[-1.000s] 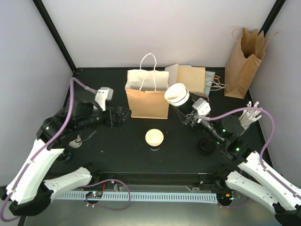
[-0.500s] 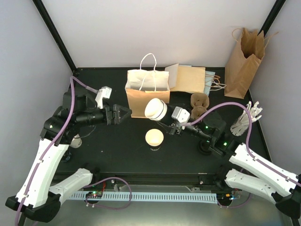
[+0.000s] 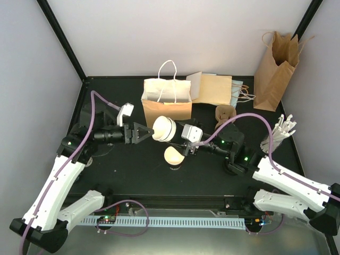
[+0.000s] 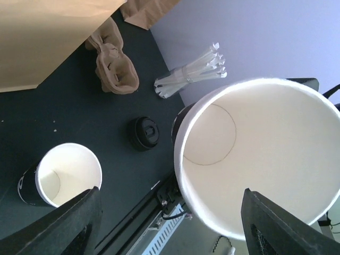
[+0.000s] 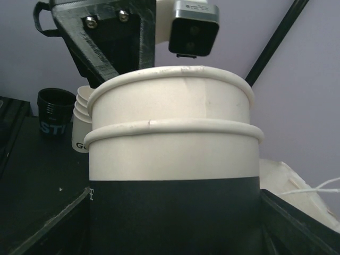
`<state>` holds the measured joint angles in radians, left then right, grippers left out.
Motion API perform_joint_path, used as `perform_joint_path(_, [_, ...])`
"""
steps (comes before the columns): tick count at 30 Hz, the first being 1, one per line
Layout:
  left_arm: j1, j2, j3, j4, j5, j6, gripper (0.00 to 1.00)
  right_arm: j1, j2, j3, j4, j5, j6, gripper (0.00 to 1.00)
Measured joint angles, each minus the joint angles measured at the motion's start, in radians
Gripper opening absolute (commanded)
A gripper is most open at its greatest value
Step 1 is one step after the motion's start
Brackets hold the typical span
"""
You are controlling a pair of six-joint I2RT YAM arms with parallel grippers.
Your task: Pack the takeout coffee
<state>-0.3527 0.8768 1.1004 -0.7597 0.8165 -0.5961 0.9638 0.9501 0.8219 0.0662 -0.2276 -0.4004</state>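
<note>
Takeout coffee cups: two nested cream-white paper cups with a black lower band (image 3: 163,129) are up in the air on their side, open mouth facing the left arm, just in front of the standing tan kraft bag with white handles (image 3: 166,114).

Right gripper (image 3: 178,137) is clamped on the black-banded base. On the right wrist cam I see its fingers (image 5: 58,228) on either side of the stack.

Left gripper (image 3: 144,132) sits right at the cup mouth, jaws apart. The left wrist cam looks straight into the cup, with the fingers (image 4: 69,223) spread on either side of the rim. I can't tell whether they touch the rim.

A single open cream-white paper cup (image 3: 174,155) stands upright on the black tabletop (image 3: 122,170), just below the held stack in the top view.

A round black plastic lid (image 4: 146,133) lies on the table by the right arm. A brown pulp cup carrier (image 3: 226,114) is to the right of the bag. A bundle of pale thin sticks (image 3: 279,133) is at the right edge.
</note>
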Motion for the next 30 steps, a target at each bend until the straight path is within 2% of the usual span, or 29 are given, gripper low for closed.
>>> perform_joint_path(11, [0.0, 0.001, -0.069, 0.082, 0.05, -0.052, 0.46, 0.032, 0.076, 0.043, 0.008, -0.018, -0.021, 0.81])
perform_joint_path(14, [0.0, 0.002, -0.073, 0.085, 0.056, -0.054, 0.31, 0.041, 0.103, 0.056, 0.01, -0.022, -0.026, 0.83])
perform_joint_path(16, [0.0, 0.003, -0.076, 0.089, 0.06, -0.057, 0.13, 0.046, 0.116, 0.063, 0.01, -0.023, -0.029, 0.86])
perform_joint_path(18, [0.0, 0.005, -0.079, 0.087, 0.06, -0.057, 0.03, 0.048, 0.127, 0.067, 0.016, -0.027, -0.034, 0.92])
perform_joint_path(19, [0.0, 0.01, -0.079, 0.084, 0.057, -0.053, 0.02, 0.049, 0.131, 0.069, 0.022, -0.029, -0.044, 0.98])
perform_joint_path(20, [0.0, 0.016, -0.08, 0.081, 0.052, -0.047, 0.02, 0.051, 0.131, 0.07, 0.02, -0.029, -0.044, 1.0])
perform_joint_path(25, [0.001, 0.04, -0.063, 0.012, 0.01, 0.01, 0.02, 0.051, 0.129, 0.069, 0.021, -0.023, -0.045, 1.0])
perform_joint_path(30, [0.034, 0.048, 0.019, -0.1, -0.07, 0.093, 0.02, 0.051, 0.069, 0.04, 0.013, 0.008, -0.045, 1.0])
